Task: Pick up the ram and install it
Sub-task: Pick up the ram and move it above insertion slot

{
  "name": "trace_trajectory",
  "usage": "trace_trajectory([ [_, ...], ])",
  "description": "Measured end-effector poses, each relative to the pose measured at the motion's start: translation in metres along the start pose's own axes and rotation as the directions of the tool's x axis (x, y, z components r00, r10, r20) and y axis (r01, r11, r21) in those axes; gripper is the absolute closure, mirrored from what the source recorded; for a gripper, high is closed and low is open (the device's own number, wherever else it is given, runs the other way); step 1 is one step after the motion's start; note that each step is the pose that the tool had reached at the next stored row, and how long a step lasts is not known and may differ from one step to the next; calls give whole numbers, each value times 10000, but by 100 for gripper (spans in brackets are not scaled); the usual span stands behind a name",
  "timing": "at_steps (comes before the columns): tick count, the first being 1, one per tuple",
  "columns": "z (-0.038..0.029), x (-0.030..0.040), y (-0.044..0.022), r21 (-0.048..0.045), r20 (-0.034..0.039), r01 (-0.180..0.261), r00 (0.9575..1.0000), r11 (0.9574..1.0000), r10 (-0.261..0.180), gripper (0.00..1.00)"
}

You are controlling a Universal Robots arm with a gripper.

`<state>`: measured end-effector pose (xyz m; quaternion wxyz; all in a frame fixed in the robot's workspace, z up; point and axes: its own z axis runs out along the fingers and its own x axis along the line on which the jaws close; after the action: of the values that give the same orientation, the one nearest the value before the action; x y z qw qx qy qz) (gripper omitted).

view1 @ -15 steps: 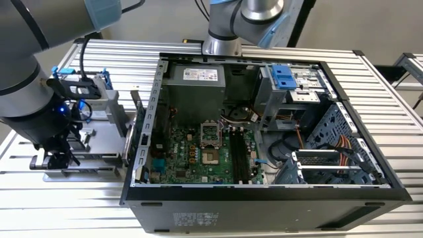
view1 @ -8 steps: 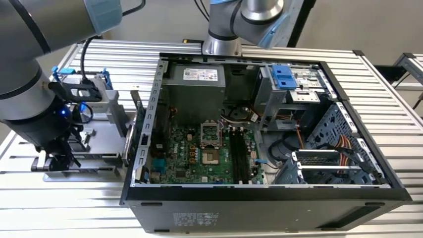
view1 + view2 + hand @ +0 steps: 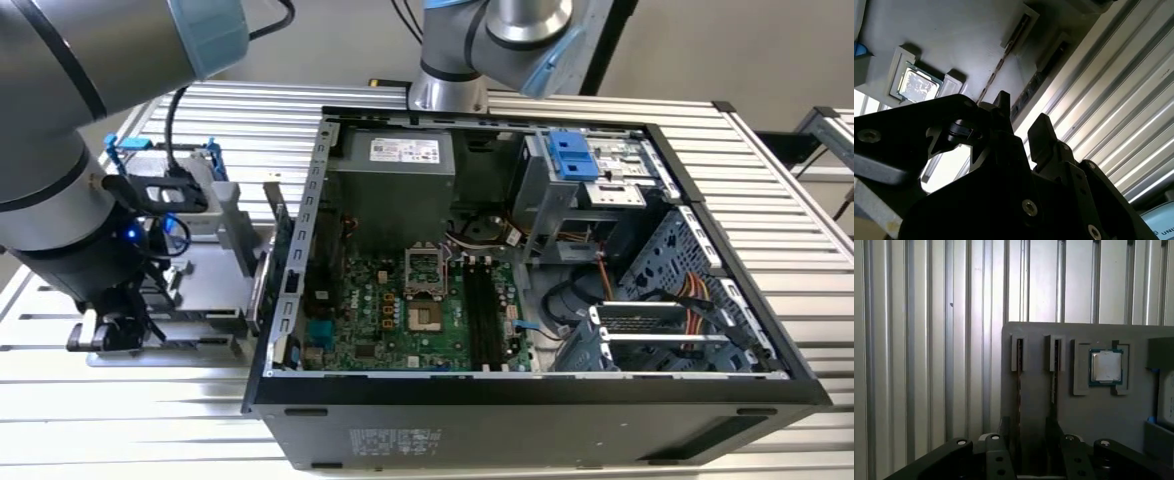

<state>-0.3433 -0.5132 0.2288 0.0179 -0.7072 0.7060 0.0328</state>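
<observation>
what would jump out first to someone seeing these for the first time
The open computer case in the middle of the exterior view, its green motherboard bared, sits on a ribbed metal table. At the exterior view's left a big grey robot arm bends over a grey tray. In the first wrist view the open gripper hangs by a ram stick standing on edge in the tray, a silver processor chip nearby.

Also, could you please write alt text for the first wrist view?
The open end effector hangs over a grey holder tray on a ribbed table, above two slots with edge-on ram sticks; a processor chip lies alongside.
</observation>
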Motion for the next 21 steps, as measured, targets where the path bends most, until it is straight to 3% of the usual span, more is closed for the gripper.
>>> trace_trajectory([
  [21, 201, 35, -4, 19, -9, -268, 9996, 9996, 268, 0],
])
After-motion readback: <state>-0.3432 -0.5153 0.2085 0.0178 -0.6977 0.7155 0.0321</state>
